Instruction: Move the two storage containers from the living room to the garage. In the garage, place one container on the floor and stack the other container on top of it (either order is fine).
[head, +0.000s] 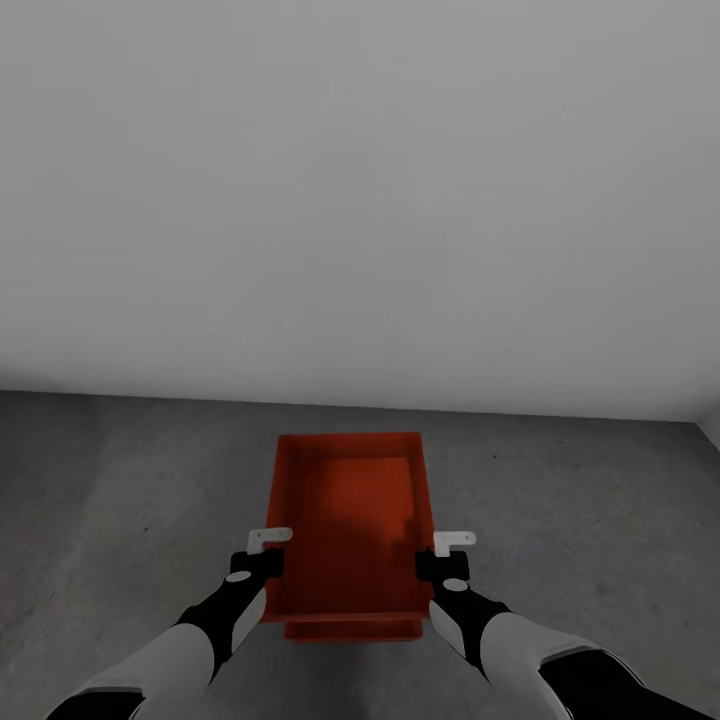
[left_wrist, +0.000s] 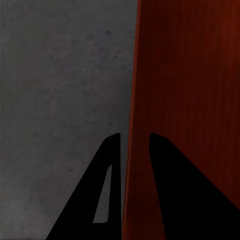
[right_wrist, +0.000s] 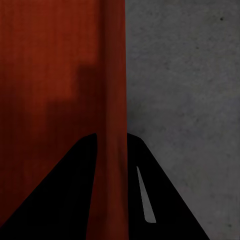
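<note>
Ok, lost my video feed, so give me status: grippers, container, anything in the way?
Left gripper and right gripper each clamped on a side wall of the storage container. Container held over the garage floor. Nothing seen in the way.

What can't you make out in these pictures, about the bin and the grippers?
- Storage container: head view, a second red edge shows beneath its near end; whether that is another bin, cannot tell.
- Left gripper, right gripper: fingers straddle the walls; wrist views leave contact unclear.
- Floor under the bin: hidden.
</note>
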